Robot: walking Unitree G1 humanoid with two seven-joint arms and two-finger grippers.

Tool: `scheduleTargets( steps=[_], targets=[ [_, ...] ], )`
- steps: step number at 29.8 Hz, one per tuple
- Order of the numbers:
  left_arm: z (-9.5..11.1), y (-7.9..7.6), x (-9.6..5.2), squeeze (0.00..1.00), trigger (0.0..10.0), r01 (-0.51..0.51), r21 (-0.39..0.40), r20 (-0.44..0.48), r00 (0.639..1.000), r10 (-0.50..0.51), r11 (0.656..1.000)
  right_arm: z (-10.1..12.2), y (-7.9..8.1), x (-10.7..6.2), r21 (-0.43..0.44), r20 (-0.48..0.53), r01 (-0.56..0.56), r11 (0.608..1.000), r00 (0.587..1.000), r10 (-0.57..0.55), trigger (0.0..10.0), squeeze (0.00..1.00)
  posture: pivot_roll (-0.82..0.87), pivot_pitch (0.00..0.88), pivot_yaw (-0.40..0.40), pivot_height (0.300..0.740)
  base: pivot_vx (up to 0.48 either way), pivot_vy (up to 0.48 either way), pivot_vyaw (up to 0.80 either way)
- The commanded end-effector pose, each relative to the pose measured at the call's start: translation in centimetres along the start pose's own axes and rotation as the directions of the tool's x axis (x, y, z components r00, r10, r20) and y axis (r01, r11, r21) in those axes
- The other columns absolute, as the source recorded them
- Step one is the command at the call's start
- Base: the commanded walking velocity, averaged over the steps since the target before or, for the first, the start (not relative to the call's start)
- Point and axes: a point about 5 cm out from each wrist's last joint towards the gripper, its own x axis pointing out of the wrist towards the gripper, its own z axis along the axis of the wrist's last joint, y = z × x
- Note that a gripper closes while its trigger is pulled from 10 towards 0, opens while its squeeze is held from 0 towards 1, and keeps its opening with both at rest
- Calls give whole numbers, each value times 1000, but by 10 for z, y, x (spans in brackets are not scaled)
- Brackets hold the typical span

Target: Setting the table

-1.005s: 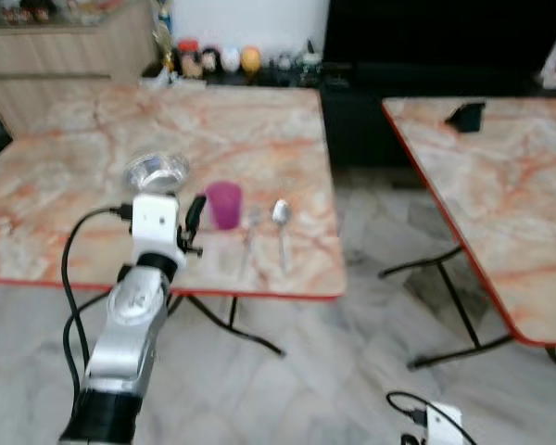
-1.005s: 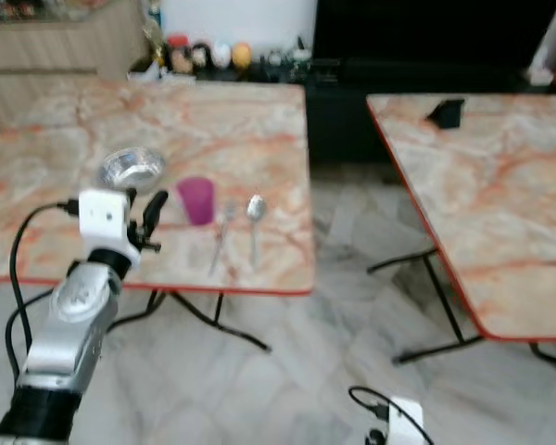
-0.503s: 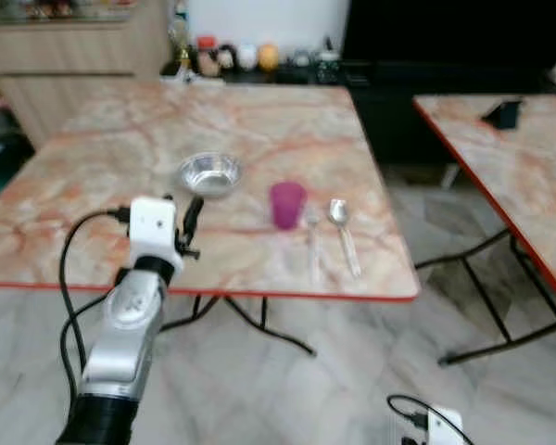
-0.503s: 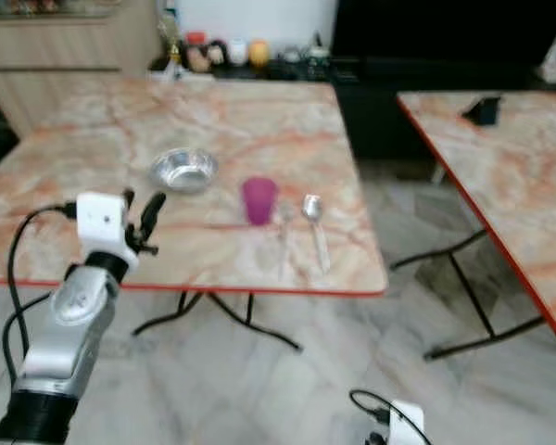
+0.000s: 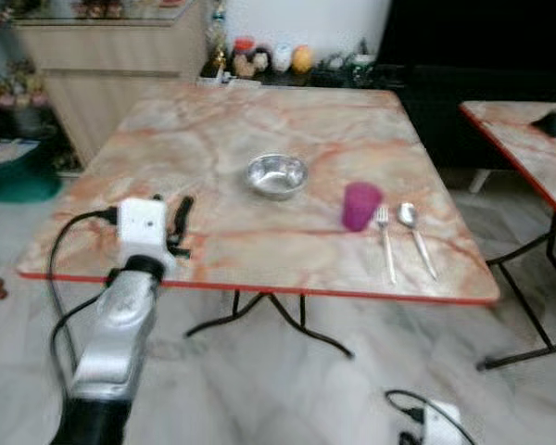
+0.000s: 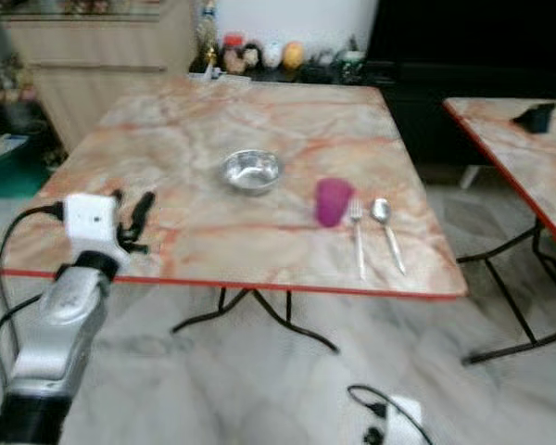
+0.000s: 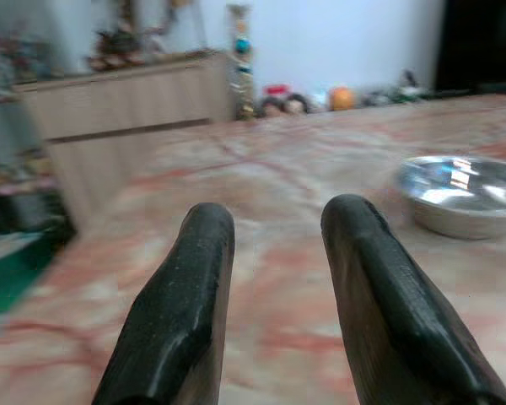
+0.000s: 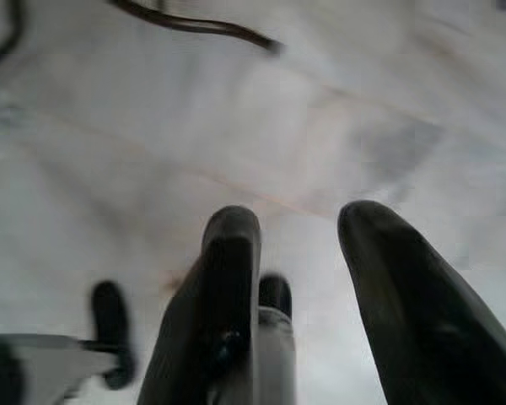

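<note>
A marble-patterned folding table (image 5: 213,120) with a red edge stands ahead of the robot; on it sit a steel bowl (image 5: 276,174), a purple cup (image 5: 360,205), a fork (image 5: 385,243) and a spoon (image 5: 415,235). Taking the bowl as the centre of a clock with 12 pointing away from the robot, the cup lies near it at about 4 o'clock; the fork lies just beside the cup at its 4 o'clock, handle toward the robot; the spoon lies just beside the fork at 3 o'clock, roughly parallel to it and not touching it. At the table's far edge, at 12 o'clock, small ornaments (image 5: 269,60) stand in a row before a white wall; a wooden cabinet (image 5: 111,69) stands at 10 o'clock.

The left gripper (image 5: 171,227) is raised over the near left part of the tabletop, at about 8 o'clock from the bowl and well apart from it; its 2 black fingers (image 7: 185,312) stand apart with a clear gap and nothing between them, and the left wrist view looks across the marble toward the bowl. The right gripper (image 8: 308,278) hangs low over the pale tiled floor (image 5: 287,389); its 2 fingers (image 8: 228,287) are spread with nothing held. A second table (image 5: 519,148) of the same pattern stands at 3 o'clock, with a dark object (image 5: 554,120) on it.
</note>
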Motion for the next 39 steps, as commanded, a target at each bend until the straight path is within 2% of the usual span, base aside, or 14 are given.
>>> scheduleTargets(
  steps=[1, 8, 26, 39],
  targets=[
    [4, -12, 3, 0, 10000, 33, 1, 12, 999, -33, 999, -2, -14, -2, 1, -7, 38, 999, 999, -38, 10000, 0, 148, 0, -41, 740, 0, 0, 0],
    [5, -20, 2, 0, 10000, 87, -30, 14, 996, -87, 996, 0, -15, -2, 0, -3, 42, 999, 999, -42, 10000, 0, 145, 0, -44, 740, 0, 0, 0],
    [6, -27, 1, 0, 10000, 117, -97, 4, 993, -117, 988, 3, -16, -1, 4, 3, 44, 999, 999, -44, 10000, 0, 147, 0, -44, 740, 0, 0, 0],
    [7, -26, 1, 0, 10000, 119, -91, 6, 993, -119, 989, 3, -16, -1, 5, 5, 45, 999, 999, -45, 10000, 0, 147, 0, -43, 740, 302, 0, 0]
  ],
)
